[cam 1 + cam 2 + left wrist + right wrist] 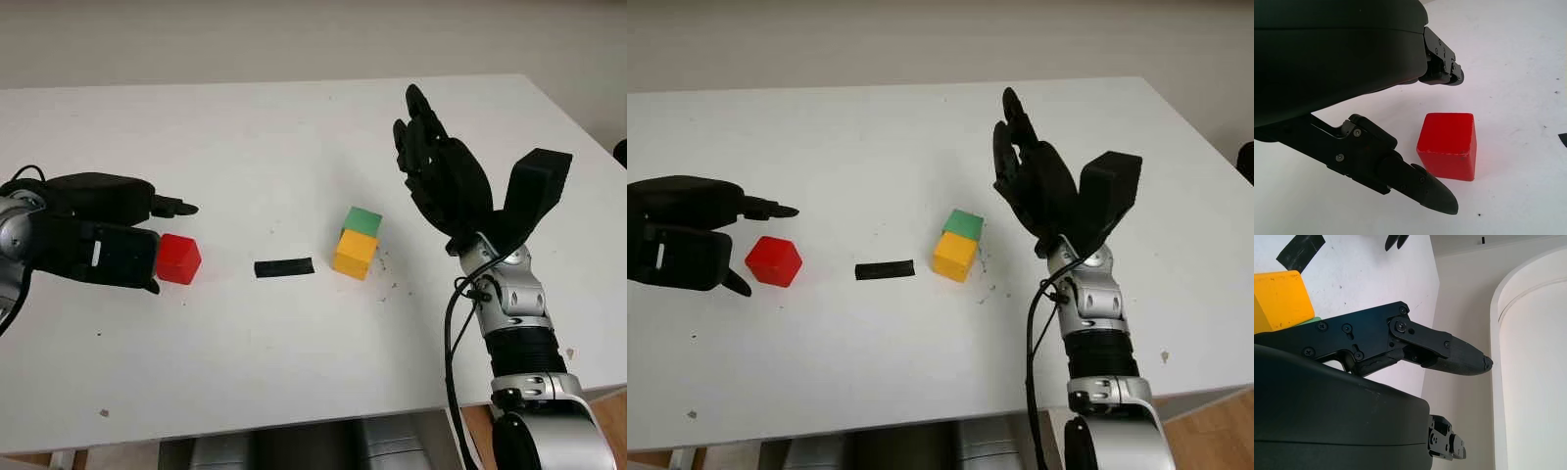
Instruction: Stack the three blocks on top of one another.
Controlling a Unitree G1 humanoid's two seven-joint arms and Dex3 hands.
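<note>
A red block [179, 258] sits on the white table at the left. My left hand [173, 247] is open around it, one finger [1442, 73] past its far side and the thumb [1420, 188] by its near side, neither touching. Right of centre, a green block [363, 220] stands just behind a yellow block [355, 253]. My right hand [431, 147] is open and raised above the table, to the right of those two blocks, holding nothing.
A short black tape strip [284, 267] lies flat between the red block and the yellow block. The table's front edge [294, 426] runs close to the arms, and its right edge [578, 127] lies just beyond the right hand.
</note>
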